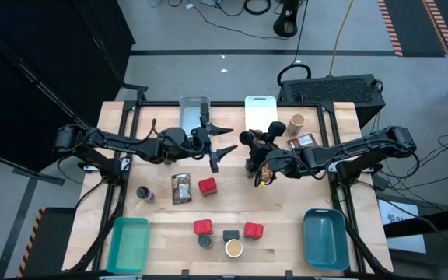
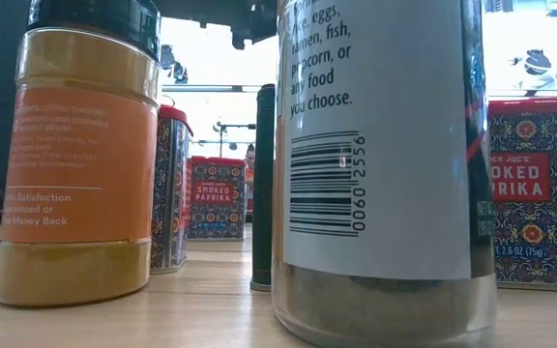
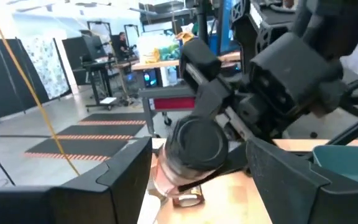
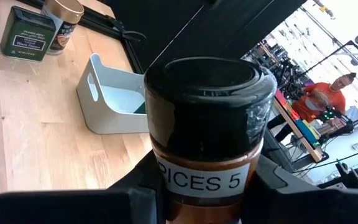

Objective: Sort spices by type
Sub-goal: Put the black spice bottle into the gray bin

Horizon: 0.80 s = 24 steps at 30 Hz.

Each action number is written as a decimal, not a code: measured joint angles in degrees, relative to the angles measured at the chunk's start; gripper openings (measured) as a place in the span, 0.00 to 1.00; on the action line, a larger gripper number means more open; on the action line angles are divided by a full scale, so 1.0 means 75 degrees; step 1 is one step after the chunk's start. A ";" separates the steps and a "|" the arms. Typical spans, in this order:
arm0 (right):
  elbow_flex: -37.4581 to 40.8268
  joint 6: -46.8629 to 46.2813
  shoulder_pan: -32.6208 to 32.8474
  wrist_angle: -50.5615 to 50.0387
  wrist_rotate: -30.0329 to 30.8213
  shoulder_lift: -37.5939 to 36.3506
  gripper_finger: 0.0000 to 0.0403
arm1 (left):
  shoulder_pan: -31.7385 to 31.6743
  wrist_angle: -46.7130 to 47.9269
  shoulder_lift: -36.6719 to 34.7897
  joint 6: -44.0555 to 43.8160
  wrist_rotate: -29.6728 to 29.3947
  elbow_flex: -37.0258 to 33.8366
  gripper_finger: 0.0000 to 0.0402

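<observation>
One dark-lidded spice jar (image 4: 207,146) clamped between the fingers of the right gripper (image 1: 260,167), raised above the table (image 1: 286,210) near its middle, just in front of the white bin (image 1: 260,113). Facing it from the other side, the left gripper (image 1: 222,145), fingers spread wide and empty, just in front of the grey bin (image 1: 194,113). Nearer the front than the white bin: a flat printed packet (image 1: 180,188) and a red tin (image 1: 207,185) side by side, a small dark jar (image 1: 145,194) to their left. Closer still to the front edge, two more red tins (image 1: 202,226) (image 1: 253,229) flanking a dark tin (image 1: 231,235) and a tan-topped jar (image 1: 234,248). Beside the white bin, on its right, another tan-topped jar (image 1: 297,121) and a flat brown packet. At the front corners, a teal bin (image 1: 128,244) and a blue bin (image 1: 325,239).
</observation>
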<state>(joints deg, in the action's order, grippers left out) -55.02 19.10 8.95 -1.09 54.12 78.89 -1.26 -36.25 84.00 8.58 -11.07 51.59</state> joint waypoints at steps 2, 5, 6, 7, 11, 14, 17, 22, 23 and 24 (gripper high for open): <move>0.0000 0.0026 0.0002 0.0001 0.0002 0.0000 0.27 | 0.0058 0.0146 0.0011 0.0104 -0.0279 0.0021 0.65; 0.0000 0.0037 0.0000 -0.0001 -0.0001 0.0000 0.27 | 0.0092 0.0209 0.0033 0.0097 -0.0409 0.0021 0.65; 0.0000 0.0057 0.0000 -0.0001 0.0002 0.0000 0.27 | 0.0117 0.0207 0.0033 0.0064 -0.0441 0.0021 0.65; 0.0000 0.0070 0.0000 -0.0001 -0.0001 0.0000 0.27 | 0.0137 0.0200 0.0053 0.0004 -0.0450 0.0023 0.65; 0.0003 0.0086 0.0000 -0.0005 0.0001 0.0000 0.27 | 0.0161 0.0297 0.0355 -0.0098 -0.0432 0.0191 0.65; 0.0003 0.0102 0.0000 -0.0011 0.0000 0.0000 0.27 | 0.0178 0.0457 0.0699 0.0051 -0.0655 0.0594 0.65; 0.0003 0.0115 0.0000 -0.0010 -0.0002 0.0000 0.27 | 0.0145 0.1186 0.0805 0.0175 -0.1289 0.0884 0.65; 0.0003 0.0146 -0.0016 -0.0003 -0.0009 -0.0001 0.27 | 0.0062 0.1302 0.0795 -0.0150 -0.0739 0.1065 0.65; 0.0003 0.0147 -0.0030 -0.0013 -0.0065 0.0006 0.27 | 0.0068 0.1299 0.0790 -0.0163 -0.0731 0.1076 0.65; 0.0006 0.0147 -0.0032 -0.0022 -0.0079 0.0009 0.27 | 0.0079 0.1286 0.0787 -0.0166 -0.0701 0.1082 0.65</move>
<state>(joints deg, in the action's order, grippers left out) -54.98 20.21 8.71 -1.26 53.52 78.96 -0.67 -26.61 89.91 7.33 -16.32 59.70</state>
